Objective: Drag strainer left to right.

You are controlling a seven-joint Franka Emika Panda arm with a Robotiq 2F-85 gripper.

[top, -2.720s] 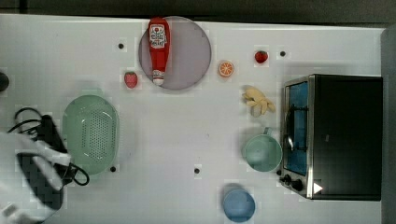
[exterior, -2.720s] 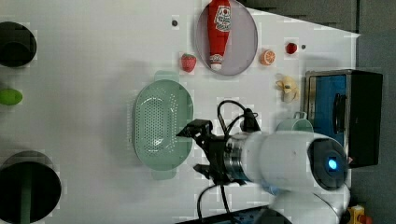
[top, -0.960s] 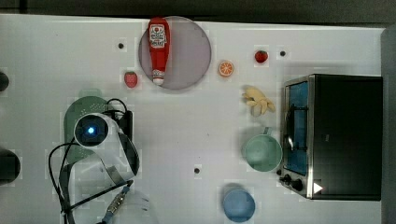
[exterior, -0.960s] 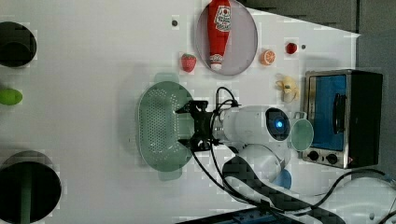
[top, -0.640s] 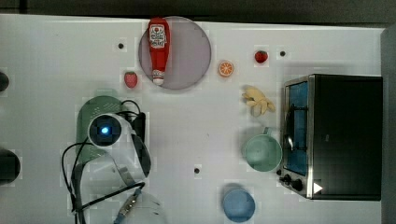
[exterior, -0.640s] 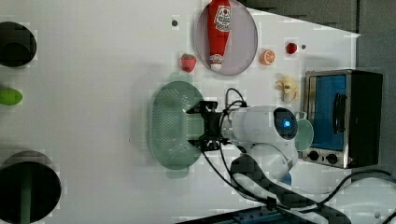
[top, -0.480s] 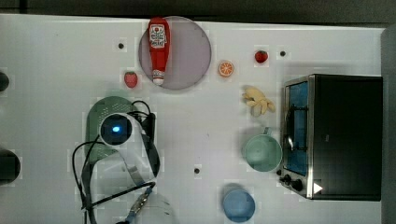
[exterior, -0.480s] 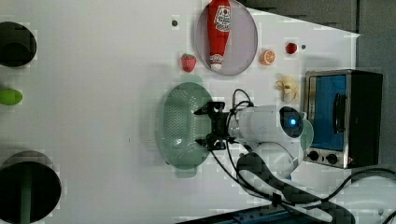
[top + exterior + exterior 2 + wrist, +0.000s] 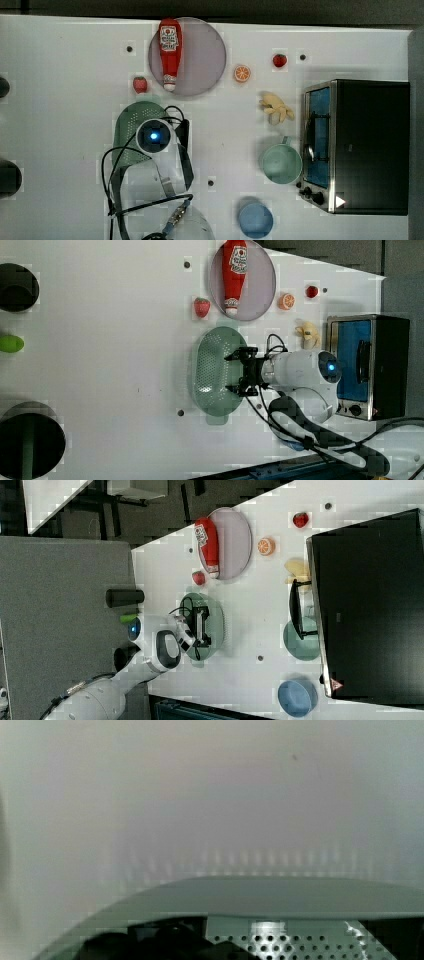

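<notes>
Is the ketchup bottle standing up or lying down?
Lying down. The ketchup bottle rests on its side on the round plate, its label facing up in the top view.

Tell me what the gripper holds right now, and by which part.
Nothing is gripped. The gripper stands open inside the strainer, its fingers spread against the wall nearer the toaster oven; it pushes rather than holds.

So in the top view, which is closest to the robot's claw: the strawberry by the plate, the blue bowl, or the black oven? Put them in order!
Measured from the gripper in the pale green oval plastic strainer:
1. Small red strawberry, just above it.
2. Small round blue bowl, lower right.
3. Black toaster oven, at the top view's far right.
</notes>
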